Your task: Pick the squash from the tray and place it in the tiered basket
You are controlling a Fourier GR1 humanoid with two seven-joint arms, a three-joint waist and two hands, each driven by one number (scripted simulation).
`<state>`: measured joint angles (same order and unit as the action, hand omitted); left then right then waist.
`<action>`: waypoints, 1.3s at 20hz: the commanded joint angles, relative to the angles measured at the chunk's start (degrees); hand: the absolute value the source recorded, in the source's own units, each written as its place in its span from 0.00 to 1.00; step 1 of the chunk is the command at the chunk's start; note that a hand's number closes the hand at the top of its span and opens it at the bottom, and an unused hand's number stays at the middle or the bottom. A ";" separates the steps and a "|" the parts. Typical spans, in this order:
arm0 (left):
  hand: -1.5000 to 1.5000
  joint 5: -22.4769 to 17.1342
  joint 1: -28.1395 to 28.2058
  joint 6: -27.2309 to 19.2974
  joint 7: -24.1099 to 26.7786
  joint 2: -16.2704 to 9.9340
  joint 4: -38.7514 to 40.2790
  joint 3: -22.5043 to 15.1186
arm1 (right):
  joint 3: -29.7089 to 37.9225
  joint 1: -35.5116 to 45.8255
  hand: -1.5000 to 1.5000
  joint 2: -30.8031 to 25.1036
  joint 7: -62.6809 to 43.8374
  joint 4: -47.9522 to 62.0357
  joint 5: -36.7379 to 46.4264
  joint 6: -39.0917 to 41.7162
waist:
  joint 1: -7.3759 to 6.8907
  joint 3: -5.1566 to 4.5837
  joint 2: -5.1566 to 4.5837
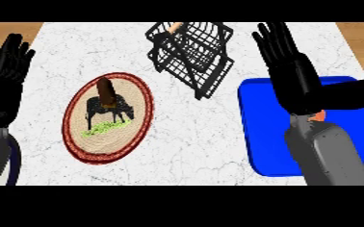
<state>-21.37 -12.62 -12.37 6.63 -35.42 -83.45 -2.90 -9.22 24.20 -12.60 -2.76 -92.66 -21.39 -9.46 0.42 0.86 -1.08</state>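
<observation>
Presently: left hand [14, 79] open, fingers up, at left edge | round woven plate [108, 118] with dark brown object [107, 91] on white marble surface [177, 139] | black wire tiered basket [190, 55] | right hand [288, 69] open over blue tray [259, 125]; squash mostly hidden, orange bit [319, 117] at wrist.

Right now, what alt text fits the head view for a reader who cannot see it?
The right hand, fingers straight, hovers over a blue tray; a black wire tiered basket stands behind. A patterned plate holds a brown item; the left hand rests open.
</observation>
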 commanded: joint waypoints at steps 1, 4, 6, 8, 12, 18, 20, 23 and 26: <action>0.50 2.07 0.62 -2.26 -4.56 1.55 -0.84 -2.27 | 4.26 -3.35 1.00 -3.43 1.42 -0.18 2.63 -2.03 | 0.11 -0.82 1.14; 0.50 1.72 9.26 -3.35 -3.51 4.42 3.25 -4.03 | 13.95 -8.41 1.00 -14.27 6.02 4.14 8.35 -4.88 | 2.16 -0.82 0.70; 0.50 1.85 13.11 -4.97 -5.18 6.91 5.80 -5.83 | 20.68 -9.67 1.00 -19.84 7.75 6.42 10.93 -8.10 | 4.33 -0.81 0.22; 0.50 0.73 13.43 -5.04 -5.59 7.66 5.62 -5.47 | 27.08 -14.35 0.00 -18.38 1.14 13.77 12.72 -20.69 | 7.61 -0.92 -0.53; 0.50 3.99 16.25 -8.12 -3.92 13.64 6.02 -10.91 | 36.67 -17.76 0.00 -10.88 9.98 14.33 8.25 -29.38 | 3.65 -0.63 0.98; 0.50 9.64 16.42 -11.43 -6.80 17.43 2.50 -15.83 | 33.59 -31.84 0.00 -9.01 7.91 1.47 9.28 -23.28 | 0.23 -0.89 1.27; 0.50 8.09 14.86 -10.25 -5.61 16.98 5.80 -13.96 | 27.92 -34.87 0.00 -13.50 -1.96 0.42 11.89 -19.71 | 0.96 -1.09 1.26; 0.50 9.18 17.32 -10.97 -4.07 18.73 4.43 -16.15 | 24.22 -36.56 0.00 -20.66 -11.82 -0.11 14.15 -14.70 | -0.11 -1.18 1.14; 0.50 9.27 17.33 -9.67 -3.69 17.69 4.09 -16.07 | 20.76 -38.41 0.00 -27.10 -20.84 -4.91 18.99 -12.72 | -0.60 -1.25 1.12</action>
<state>-12.75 3.49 -22.34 2.36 -17.94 -78.46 -17.92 15.57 -11.35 -32.67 -12.58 -92.98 -6.52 -25.44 0.60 -0.24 0.00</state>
